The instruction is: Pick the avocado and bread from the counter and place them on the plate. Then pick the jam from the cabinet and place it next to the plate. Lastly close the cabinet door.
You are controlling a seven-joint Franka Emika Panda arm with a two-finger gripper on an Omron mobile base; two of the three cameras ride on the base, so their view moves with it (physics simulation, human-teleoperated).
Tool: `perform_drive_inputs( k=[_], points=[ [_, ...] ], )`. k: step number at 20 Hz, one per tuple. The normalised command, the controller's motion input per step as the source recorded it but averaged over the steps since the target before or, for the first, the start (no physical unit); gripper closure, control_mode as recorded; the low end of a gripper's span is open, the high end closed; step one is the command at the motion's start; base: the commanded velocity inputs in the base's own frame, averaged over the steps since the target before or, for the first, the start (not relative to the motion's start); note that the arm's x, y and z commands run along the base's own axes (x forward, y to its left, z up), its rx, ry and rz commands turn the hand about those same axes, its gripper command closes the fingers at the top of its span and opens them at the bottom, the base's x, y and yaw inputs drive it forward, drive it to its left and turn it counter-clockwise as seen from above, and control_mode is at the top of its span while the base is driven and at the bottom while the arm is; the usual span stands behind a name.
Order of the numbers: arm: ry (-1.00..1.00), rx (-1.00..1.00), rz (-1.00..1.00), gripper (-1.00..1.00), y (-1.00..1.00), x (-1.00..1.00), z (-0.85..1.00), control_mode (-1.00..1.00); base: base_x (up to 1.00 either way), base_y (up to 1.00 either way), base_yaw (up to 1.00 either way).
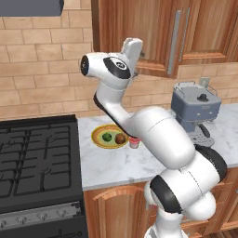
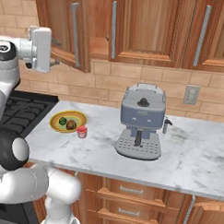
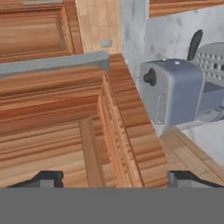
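The plate (image 1: 98,141) (image 2: 54,125) lies on the counter (image 1: 116,165) (image 2: 195,159) with the avocado (image 1: 107,137) (image 2: 62,121) and the bread (image 1: 121,138) (image 2: 71,125) on it. Just to its right stands the jam (image 1: 134,142) (image 2: 81,131). High above them, my gripper (image 1: 138,56) (image 2: 55,52) (image 3: 116,179) is open, its fingertips (image 3: 46,179) wide apart, close against the outer face of the cabinet door (image 1: 158,37) (image 2: 66,29) (image 3: 52,122). The door stands partly swung out from the cabinet (image 2: 99,44). Its grey bar handle (image 1: 175,42) (image 2: 75,34) (image 3: 57,63) is beside the hand, not between the fingers.
A blue-grey coffee machine (image 1: 195,111) (image 2: 141,122) (image 3: 175,89) stands on the counter right of the plate. The black stove (image 1: 37,158) (image 2: 21,110) lies to the left. More wall cabinet doors (image 2: 154,28) hang shut to the right.
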Motion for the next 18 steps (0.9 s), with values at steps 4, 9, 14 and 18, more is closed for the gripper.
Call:
perform_drive_inputs(
  k=[4, 9, 14, 18],
  points=[
    [0.0, 0.02, 0.49, -1.0, -0.81, 1.0, -0.31, -1.0, 0.0, 0.0, 0.0],
    [0.09, 0.0, 0.47, -1.0, -0.61, 1.0, -0.41, -1.0, 0.0, 0.0, 0.0],
    [0.22, 0.0, 0.33, -1.0, -0.3, 0.92, -0.03, -1.0, 0.0, 0.0, 0.0],
    [0.21, 0.0, 0.26, -1.0, -0.16, 0.62, 0.0, -1.0, 0.0, 0.0, 0.0]
  ],
)
